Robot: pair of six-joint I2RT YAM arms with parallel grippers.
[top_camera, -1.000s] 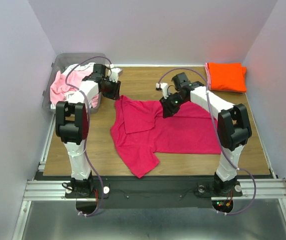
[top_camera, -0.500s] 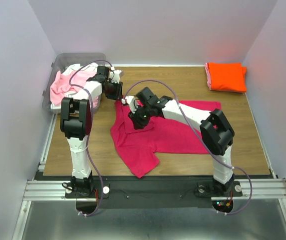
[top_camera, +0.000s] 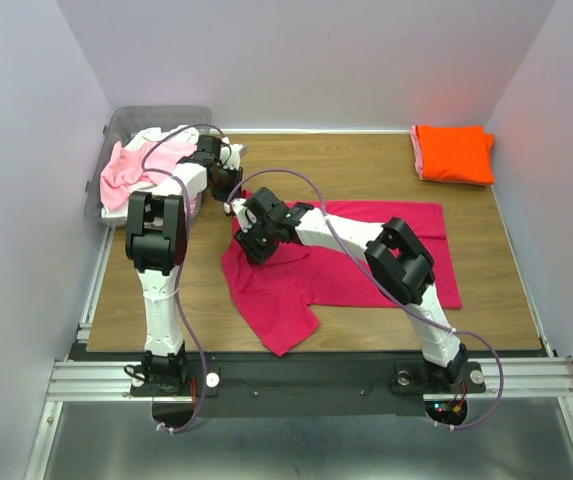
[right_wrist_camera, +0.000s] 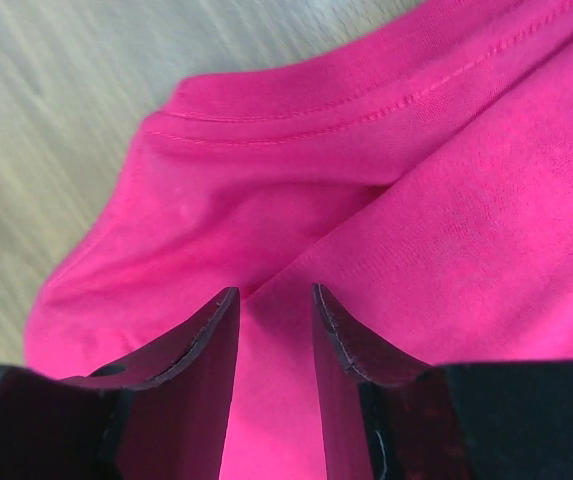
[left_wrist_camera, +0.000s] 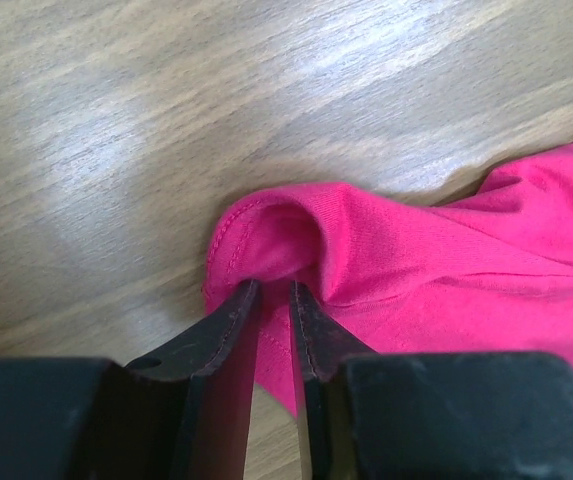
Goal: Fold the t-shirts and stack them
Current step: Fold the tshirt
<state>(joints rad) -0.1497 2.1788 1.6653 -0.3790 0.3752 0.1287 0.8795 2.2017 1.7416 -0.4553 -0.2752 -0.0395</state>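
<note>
My left gripper [left_wrist_camera: 271,285] has its jaws drawn almost together on a bunched fold of the magenta shirt [left_wrist_camera: 446,270]. It grips right at the hem [left_wrist_camera: 228,232], which curls up in a loop just ahead of the tips. Pink cloth fills the thin gap between the fingers [left_wrist_camera: 228,330]. In the top view this gripper sits left of centre in the upper half of the frame, at the shirt's upper-left corner.

My right gripper [right_wrist_camera: 274,292] has its jaws spread a little way, tips pointing down over flat cloth near a double-stitched seam. It holds nothing that I can see, and I cannot tell whether the tips touch the fabric. From above it is just below and to the right of the left one, and its arm reaches across the shirt from the lower right.

The table [top_camera: 366,165] fills the middle of the top view. The magenta shirt lies spread over its centre, with its upper-left part doubled over on itself and a flap trailing toward the lower left.

The bin [top_camera: 116,125] stands in the upper left, at the table's left edge. A pink shirt [top_camera: 121,170] is heaped in it, with a white shirt [top_camera: 148,133] behind.

The orange shirt [top_camera: 453,153] lies folded in the upper right corner of the table, well apart from the magenta one.
</note>
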